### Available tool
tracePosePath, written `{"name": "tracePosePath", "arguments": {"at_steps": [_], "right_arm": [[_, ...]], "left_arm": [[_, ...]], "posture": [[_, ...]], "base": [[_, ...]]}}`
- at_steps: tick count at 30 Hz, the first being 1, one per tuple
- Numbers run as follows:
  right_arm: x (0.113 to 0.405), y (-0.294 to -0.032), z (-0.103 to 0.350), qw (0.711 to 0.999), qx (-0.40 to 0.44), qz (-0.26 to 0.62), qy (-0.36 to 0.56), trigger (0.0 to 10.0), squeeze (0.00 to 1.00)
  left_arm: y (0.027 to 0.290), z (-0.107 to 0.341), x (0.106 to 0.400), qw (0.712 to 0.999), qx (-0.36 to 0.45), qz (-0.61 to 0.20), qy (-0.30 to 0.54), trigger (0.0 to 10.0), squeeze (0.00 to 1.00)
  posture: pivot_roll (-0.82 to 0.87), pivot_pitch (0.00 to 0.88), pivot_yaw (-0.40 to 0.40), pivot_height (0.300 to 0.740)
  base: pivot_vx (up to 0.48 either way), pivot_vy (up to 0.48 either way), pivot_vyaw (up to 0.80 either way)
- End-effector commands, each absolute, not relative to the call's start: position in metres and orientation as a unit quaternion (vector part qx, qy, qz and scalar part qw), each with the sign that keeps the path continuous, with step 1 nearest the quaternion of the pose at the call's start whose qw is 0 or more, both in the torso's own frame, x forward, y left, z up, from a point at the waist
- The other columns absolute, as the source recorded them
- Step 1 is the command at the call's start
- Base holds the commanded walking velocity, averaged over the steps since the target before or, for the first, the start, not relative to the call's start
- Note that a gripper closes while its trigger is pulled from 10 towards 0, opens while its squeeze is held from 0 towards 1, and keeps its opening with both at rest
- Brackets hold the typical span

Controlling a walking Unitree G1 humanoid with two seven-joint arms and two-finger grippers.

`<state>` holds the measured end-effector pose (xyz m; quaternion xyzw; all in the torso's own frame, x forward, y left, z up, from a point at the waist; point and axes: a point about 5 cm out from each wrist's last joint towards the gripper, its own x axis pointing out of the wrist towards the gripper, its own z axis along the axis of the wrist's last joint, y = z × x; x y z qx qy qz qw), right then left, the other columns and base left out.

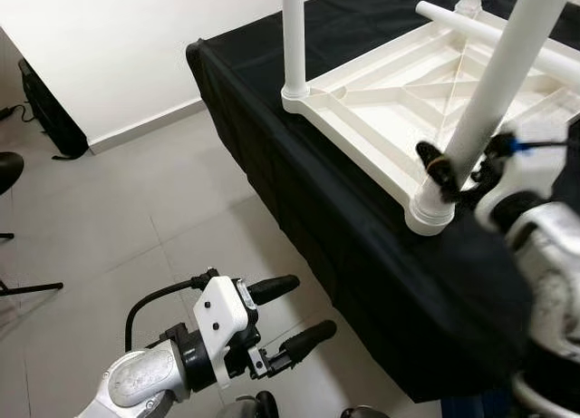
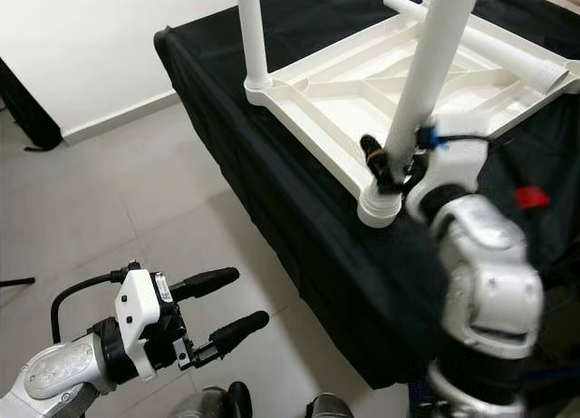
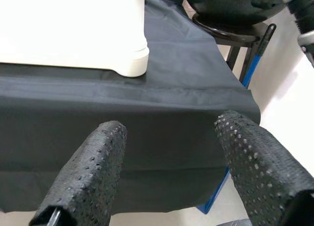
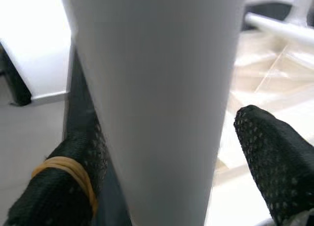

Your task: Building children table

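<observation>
Nearest the robot, the left pincer (image 1: 294,316) hangs over the grey floor (image 1: 109,218) with its two fingers spread apart and nothing between them, just short of the draped tabletop (image 1: 362,246). Beyond it, the white children's table (image 1: 381,92) lies upside down on the black cloth, one corner close to the tabletop's near edge. The right pincer (image 2: 396,161) straddles the near leg (image 2: 426,64) just above its corner socket (image 2: 379,208); in the right wrist view one finger (image 4: 73,172) sits against the leg while the other stands a little off, so I cannot tell whether it grips. Farther back a second leg (image 1: 294,37) stands upright in its socket, and a loose leg (image 2: 471,39) lies across the underside.

The main risk, I judge, is that sideways force on the near leg slides the whole piece along the cloth and tips that corner off the edge. A leg only half seated could also lean.

Open floor lies to the robot's left; a dark bag (image 1: 50,114) leans against the far wall.
</observation>
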<state>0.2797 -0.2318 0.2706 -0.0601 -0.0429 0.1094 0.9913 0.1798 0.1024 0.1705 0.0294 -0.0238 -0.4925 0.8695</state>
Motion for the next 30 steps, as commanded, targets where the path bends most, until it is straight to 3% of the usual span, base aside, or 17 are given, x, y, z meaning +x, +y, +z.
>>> {"name": "tracePosePath", "arguments": {"at_steps": [1, 4, 7, 10, 11, 13, 14, 17, 18, 30], "right_arm": [[0.281, -0.244, 0.274, 0.986, -0.064, 0.146, -0.044, 10.0, 1.0], [0.281, -0.252, 0.28, 0.983, -0.074, 0.161, -0.047, 10.0, 1.0], [0.275, -0.264, 0.287, 0.959, -0.114, 0.257, -0.027, 10.0, 1.0], [0.276, -0.271, 0.289, 0.954, -0.126, 0.273, -0.017, 10.0, 0.99], [0.278, -0.275, 0.292, 0.955, -0.127, 0.269, -0.022, 10.0, 0.8], [0.278, -0.275, 0.292, 0.955, -0.127, 0.269, -0.022, 10.0, 0.8], [0.281, -0.277, 0.295, 0.955, -0.128, 0.265, -0.027, 10.0, 0.0], [0.285, -0.281, 0.299, 0.957, -0.121, 0.263, -0.034, 10.0, 0.0], [0.287, -0.28, 0.299, 0.957, -0.12, 0.261, -0.037, 0.0, 0.0], [0.292, -0.281, 0.291, 0.963, -0.106, 0.241, -0.05, 0.0, 0.0]], "left_arm": [[0.103, 0.165, 0.178, 0.868, 0.025, -0.495, -0.011, 10.0, 0.0], [0.103, 0.166, 0.178, 0.869, 0.025, -0.495, -0.011, 10.0, 0.0], [0.104, 0.165, 0.176, 0.869, 0.026, -0.493, -0.009, 10.0, 0.0], [0.104, 0.165, 0.176, 0.87, 0.025, -0.493, -0.009, 10.0, 0.0], [0.104, 0.165, 0.176, 0.87, 0.026, -0.492, -0.008, 10.0, 0.0], [0.104, 0.165, 0.176, 0.87, 0.026, -0.492, -0.008, 10.0, 0.0], [0.104, 0.165, 0.175, 0.871, 0.026, -0.491, -0.008, 10.0, 0.0], [0.105, 0.165, 0.175, 0.872, 0.027, -0.489, -0.007, 10.0, 0.0], [0.105, 0.165, 0.175, 0.872, 0.027, -0.489, -0.007, 10.0, 0.0], [0.105, 0.166, 0.176, 0.872, 0.028, -0.489, -0.007, 10.0, 0.0]], "posture": [[-0.04, 0.209, 0.033, 0.74], [-0.04, 0.21, 0.034, 0.74], [-0.03, 0.212, 0.029, 0.74], [-0.02, 0.212, 0.03, 0.74], [-0.02, 0.213, 0.029, 0.74], [-0.02, 0.213, 0.029, 0.74], [-0.02, 0.213, 0.027, 0.74], [-0.02, 0.215, 0.028, 0.74], [-0.02, 0.215, 0.027, 0.74], [-0.02, 0.215, 0.03, 0.74]], "base": [[0.0, 0.0, 0.0], [0.0, 0.0, 0.0], [0.0, 0.0, 0.0], [0.0, 0.0, 0.0], [0.0, 0.0, 0.0], [0.0, 0.0, 0.0], [0.0, 0.0, 0.0], [0.0, 0.0, 0.0], [0.0, 0.0, 0.0], [0.0, 0.0, 0.0]]}}
